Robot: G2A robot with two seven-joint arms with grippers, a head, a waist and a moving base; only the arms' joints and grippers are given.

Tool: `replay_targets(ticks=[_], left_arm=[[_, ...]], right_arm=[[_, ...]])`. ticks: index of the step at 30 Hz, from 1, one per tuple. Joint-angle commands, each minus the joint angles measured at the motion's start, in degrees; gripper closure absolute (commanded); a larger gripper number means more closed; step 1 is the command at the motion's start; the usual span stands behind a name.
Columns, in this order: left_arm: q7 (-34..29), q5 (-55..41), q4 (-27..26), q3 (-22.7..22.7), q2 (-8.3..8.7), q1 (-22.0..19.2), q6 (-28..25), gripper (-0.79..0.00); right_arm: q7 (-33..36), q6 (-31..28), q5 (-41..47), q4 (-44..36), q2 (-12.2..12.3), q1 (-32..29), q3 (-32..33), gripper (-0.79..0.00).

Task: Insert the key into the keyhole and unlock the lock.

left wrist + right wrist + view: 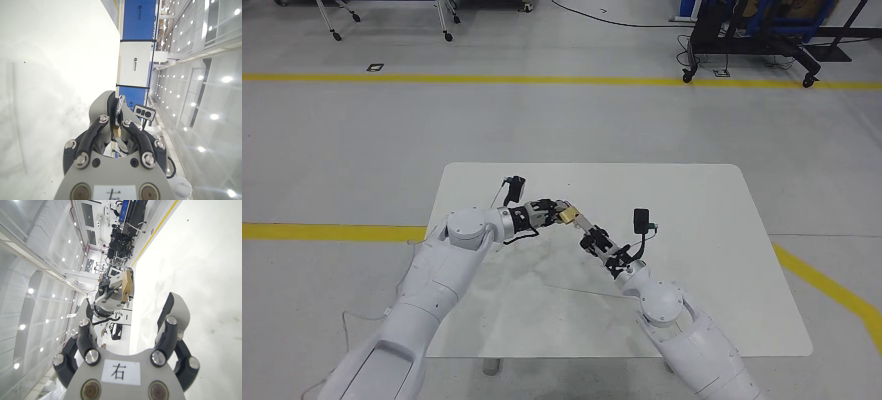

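The brass lock (127, 283) sits above the table (722, 300), toward 10 o'clock of its middle, clamped in the left gripper (556, 213); the key (127, 300) sticks from its keyhole; the right gripper (584, 228), at the lock's 4 o'clock, gapes empty, aimed at it; each gripper's base bears a white one-character label (121, 371).

Top camera overlooks the table (722, 220); facing wrist cameras closely share the lock (127, 283).

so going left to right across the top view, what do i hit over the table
left arm's black camera → left claw → brass padlock it grips → right claw, open → right arm's black camera
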Motion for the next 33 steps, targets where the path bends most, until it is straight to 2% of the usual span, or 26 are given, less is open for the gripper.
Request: replay_targets(ticks=[1, 5, 9, 10, 11, 12, 13, 15, 19, 22, 33], left_arm=[[-0.1, -0.2, 0.2, -0.1, 0.0, 0.0, 0.3, 0.0], [-1.9, -2.9, 1.1, -0.4, -0.2, -0.2, 2.7, 0.0], [-3.9, -5.3, 2.9, -0.4, -0.5, -0.9, 5.3, 0.0], [-4.5, -6.3, 3.4, -0.5, -0.6, -1.1, 5.8, 0.0], [-5.4, -7.4, 4.0, -0.6, -0.7, -1.2, 6.5, 0.0], [-5.9, -8.2, 4.5, -0.7, -0.79, -1.5, 6.9, 0.0], [-6.5, -9.0, 5.3, -0.7, -0.91, -1.8, 7.3, 0.0], [-7.5, -10.3, 6.2, -0.8, -1.08, -2.1, 7.8, 0.0], [-8.4, -10.7, 7.6, -0.5, -1.36, -2.9, 7.2, 0.0], [-9.7, -11.7, 8.4, -0.3, -1.6, -3.2, 7.1, 0.0], [-12.3, -13.6, 10.5, -0.1, -2.13, -4.1, 7.0, 0.0]], right_arm=[[0.0, 0.0, 0.1, 0.0, 0.0, 0.0, 0.0, -0.785], [0.2, -0.2, 0.5, -0.3, 0.0, -0.2, 0.0, -0.785], [1.2, -3.9, 1.4, -4.4, 0.4, -2.9, 2.3, -0.785], [1.4, -4.8, 1.2, -5.4, 0.6, -3.7, 2.9, -0.727], [1.2, -5.7, 0.6, -6.6, 0.7, -4.4, 3.6, -0.48], [1.0, -6.4, 0.1, -7.4, 0.8, -5.3, 4.0, -0.351], [0.4, -6.9, -1.1, -8.6, 1.0, -6.2, 4.6, -0.308], [-0.1, -7.7, -2.0, -10.0, 1.0, -7.2, 4.9, 0.0], [2.4, -10.5, -1.3, -10.1, 1.1, -7.8, 4.8, 0.0], [6.7, -8.5, 1.0, -7.1, 0.9, -5.2, 3.8, 0.0], [4.9, -9.4, -1.4, -1.5, 0.2, -1.8, 2.3, 0.0]])
